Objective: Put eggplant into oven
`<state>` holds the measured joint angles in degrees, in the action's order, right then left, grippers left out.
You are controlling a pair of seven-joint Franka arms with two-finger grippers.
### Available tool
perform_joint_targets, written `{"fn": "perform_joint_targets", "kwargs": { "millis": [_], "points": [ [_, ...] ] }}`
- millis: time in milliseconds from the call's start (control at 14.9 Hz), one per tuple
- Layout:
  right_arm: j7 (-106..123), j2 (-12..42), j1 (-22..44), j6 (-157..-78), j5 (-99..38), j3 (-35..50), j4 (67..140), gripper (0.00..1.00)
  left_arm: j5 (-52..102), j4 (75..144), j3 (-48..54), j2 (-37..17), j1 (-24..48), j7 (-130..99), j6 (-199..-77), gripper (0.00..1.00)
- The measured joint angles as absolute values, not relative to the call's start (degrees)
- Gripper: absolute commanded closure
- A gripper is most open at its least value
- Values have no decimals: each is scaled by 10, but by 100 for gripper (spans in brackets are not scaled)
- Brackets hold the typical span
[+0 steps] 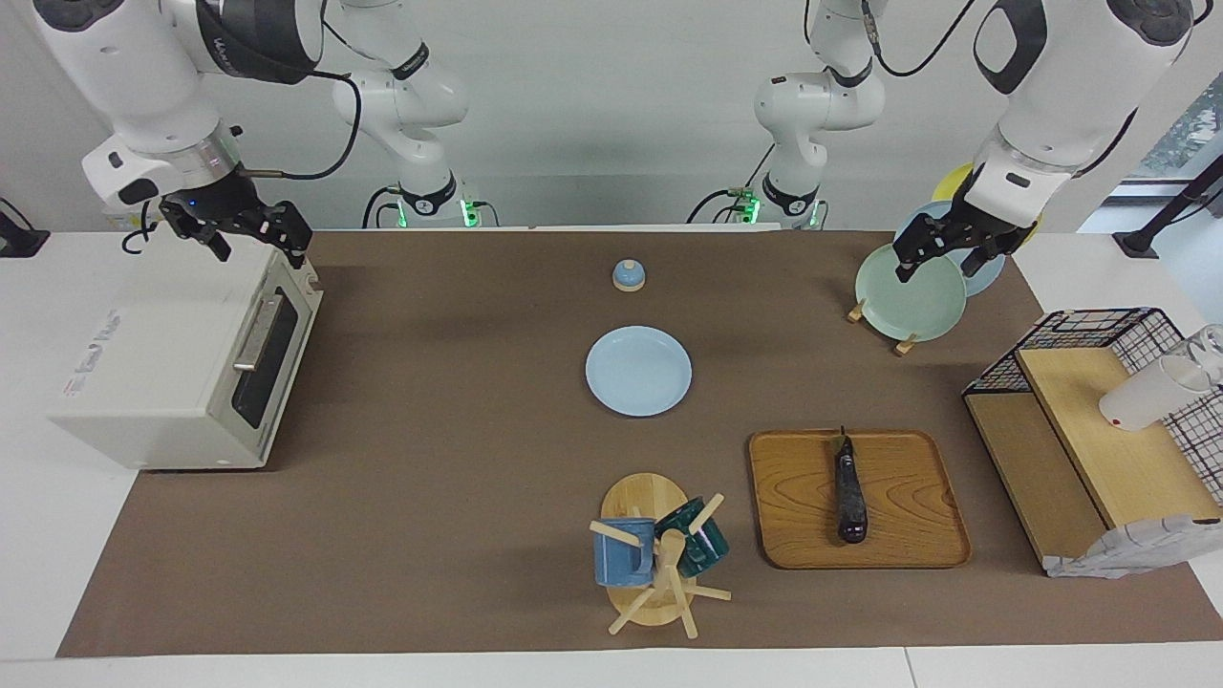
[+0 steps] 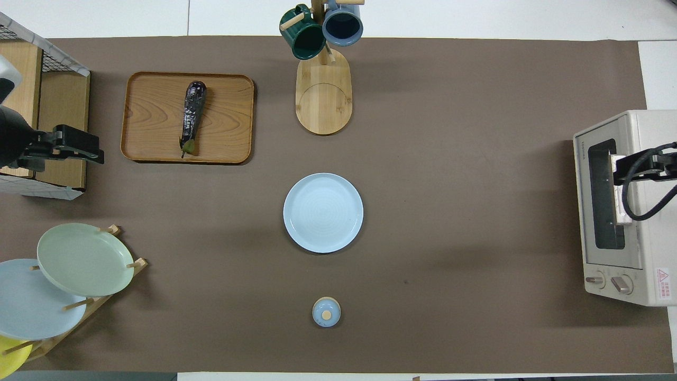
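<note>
Overhead view and facing view agree on a brown-covered worktop (image 2: pixel 449 159) with the off-white toaster oven (image 1: pixel 153 382) at the right arm's end, its dark glass door shut and facing the middle of the worktop. A wire-and-wood rack (image 1: pixel 1099 430) stands at the left arm's end. Beside it, toward the middle, lies a wooden tray (image 2: pixel 158 116), and on the tray rests the eggplant (image 2: pixel 192 114). Its long axis runs toward and away from the robots, only slightly slanted, with the green stem end pointing toward the robots and the rounded end away from them. A light blue plate (image 2: pixel 323 212) sits at the centre of the worktop, nearer to the robots than the mug tree (image 2: pixel 323 95) with its green and blue mugs. A plate stand (image 1: pixel 908 287) holding upright plates is near the left arm's base. A small blue lid (image 2: pixel 326 311) with a wooden knob lies nearer to the robots than the plate.

The right end effector (image 1: pixel 253 239) hangs over the oven's upper front edge, fingers spread apart and holding nothing. The left end effector (image 1: pixel 941 260) hangs farther from the robots than the plate stand, fingers likewise apart and empty.
</note>
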<state>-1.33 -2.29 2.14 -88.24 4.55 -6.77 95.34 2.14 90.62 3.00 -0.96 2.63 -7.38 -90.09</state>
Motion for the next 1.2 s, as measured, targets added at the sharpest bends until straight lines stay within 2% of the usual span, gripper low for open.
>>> {"fn": "perform_joint_targets", "kwargs": {
  "millis": [268,468,870,1204],
  "points": [
    [-13,-23,21,-882,46,-68,953,0,27,907,30,-20,26,-74,-921,0],
    [-13,-23,21,-882,46,-68,953,0,29,906,30,-50,26,-74,-935,0],
    [-13,-23,21,-882,46,-68,953,0,30,849,32,-195,27,-65,-1007,0],
    [-13,-23,21,-882,46,-68,953,0,30,841,34,-276,30,-8,-1090,0]
  ]
}}
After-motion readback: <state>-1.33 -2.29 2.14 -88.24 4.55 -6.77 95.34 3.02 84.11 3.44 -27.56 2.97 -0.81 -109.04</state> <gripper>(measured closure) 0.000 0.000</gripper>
